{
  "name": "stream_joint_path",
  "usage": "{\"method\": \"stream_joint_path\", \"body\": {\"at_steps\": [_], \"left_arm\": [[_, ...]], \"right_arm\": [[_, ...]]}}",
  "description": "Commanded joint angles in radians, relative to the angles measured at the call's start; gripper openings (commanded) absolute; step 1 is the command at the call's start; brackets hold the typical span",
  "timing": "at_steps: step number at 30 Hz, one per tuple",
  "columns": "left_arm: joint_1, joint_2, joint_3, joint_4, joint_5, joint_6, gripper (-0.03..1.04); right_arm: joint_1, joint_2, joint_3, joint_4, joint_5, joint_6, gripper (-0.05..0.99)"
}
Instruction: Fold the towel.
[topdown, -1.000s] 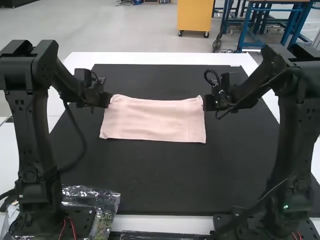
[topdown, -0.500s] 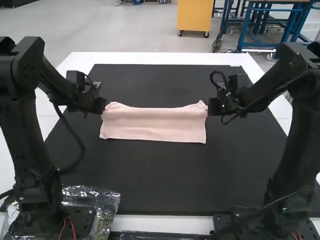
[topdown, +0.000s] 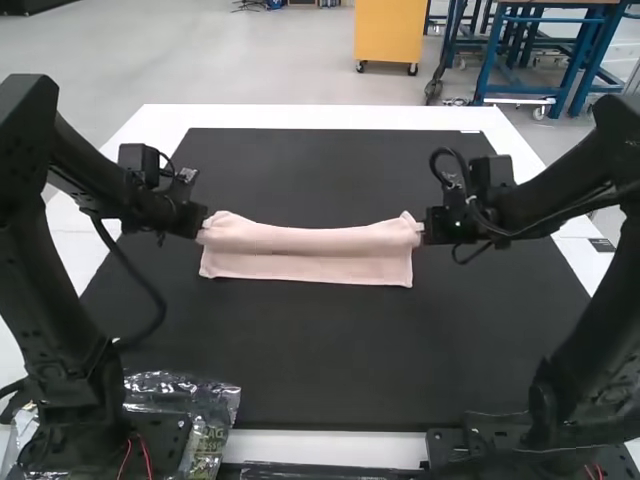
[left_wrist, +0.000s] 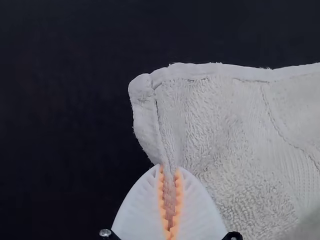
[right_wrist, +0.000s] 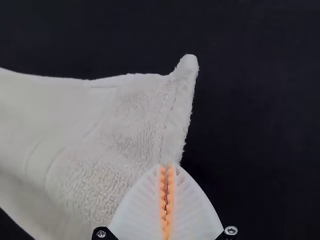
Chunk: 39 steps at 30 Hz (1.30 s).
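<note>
At the left, the left arm (topdown: 65, 345) stands at the desk (topdown: 320, 116), with red wires (topdown: 147, 455) at its base; beside that base lies a crumpled clear plastic bag (topdown: 165, 388) bearing green print; the left hand (topdown: 203, 233) is at the left end of the pink towel (topdown: 310, 262); in the left wrist view, the 2 ribbed white fingers of the left hand (left_wrist: 170, 167) pinch the towel's edge between their orange pads (left_wrist: 177, 195), and a hemmed corner pokes out past the fingertips.

The towel lies crosswise on the black mat (topdown: 320, 365), towards its far side, as 1 wide, short strip; its far part forms a rounded ridge that dips slightly between the 2 hands, while its near edge runs nearly straight along the mat.

The right hand (topdown: 421, 231) is at the towel's right end; in the right wrist view, the right hand (right_wrist: 168, 166) has its fingers nearly together, pinching the towel's edge, with 1 peaked corner standing beyond the tips; the right arm (topdown: 580, 360) stands at the right; past it, a small dark rectangle (topdown: 602, 245) marks the white desk, too small to make out.
</note>
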Motion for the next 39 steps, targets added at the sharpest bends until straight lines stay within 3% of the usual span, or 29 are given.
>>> {"method": "stream_joint_path", "body": {"at_steps": [1, 13, 20, 21, 22, 23, 24, 25, 26, 27, 29, 34, 39], "left_arm": [[0.029, -0.046, -0.021, -0.006, 0.005, 0.022, 0.02], [0.112, -0.101, -0.102, -0.052, 0.005, 0.096, 0.02], [0.116, -0.1, -0.211, 0.06, 0.001, 0.113, 0.02], [0.116, -0.098, -0.228, 0.086, 0.001, 0.113, 0.02], [0.116, -0.095, -0.245, 0.111, 0.001, 0.111, 0.02], [0.115, -0.094, -0.26, 0.131, 0.001, 0.111, 0.12], [0.115, -0.092, -0.274, 0.151, 0.001, 0.113, 0.3], [0.115, -0.091, -0.285, 0.166, -0.001, 0.113, 0.55], [0.115, -0.091, -0.293, 0.18, 0.001, 0.113, 0.8], [0.118, -0.091, -0.296, 0.194, 0.001, 0.111, 0.98], [0.124, -0.094, -0.294, 0.205, 0.009, 0.107, 0.98], [0.198, -0.129, -0.271, 0.249, 0.035, 0.056, 0.98], [0.257, -0.163, -0.219, 0.215, 0.078, 0.004, 0.97]], "right_arm": [[-0.013, -0.05, -0.027, -0.001, -0.009, 0.007, -0.02], [-0.007, -0.079, -0.142, 0.003, -0.015, 0.01, -0.02], [-0.005, -0.053, -0.18, 0.021, -0.017, -0.001, -0.02], [-0.005, -0.044, -0.182, 0.024, -0.012, -0.001, 0.04], [-0.007, -0.034, -0.187, 0.032, -0.006, -0.001, 0.2], [-0.008, -0.025, -0.19, 0.047, -0.004, 0.001, 0.33], [-0.011, -0.016, -0.191, 0.064, 0.0, 0.004, 0.47], [-0.013, -0.01, -0.191, 0.07, 0.002, 0.011, 0.65], [-0.013, -0.007, -0.187, 0.07, 0.0, 0.014, 0.75], [-0.014, -0.005, -0.185, 0.07, 0.0, 0.022, 0.81], [-0.014, -0.007, -0.174, 0.07, -0.012, 0.034, 0.91], [-0.007, -0.027, -0.128, 0.039, -0.038, 0.065, 0.91], [0.013, -0.048, -0.088, 0.021, -0.066, 0.093, 0.9]]}}
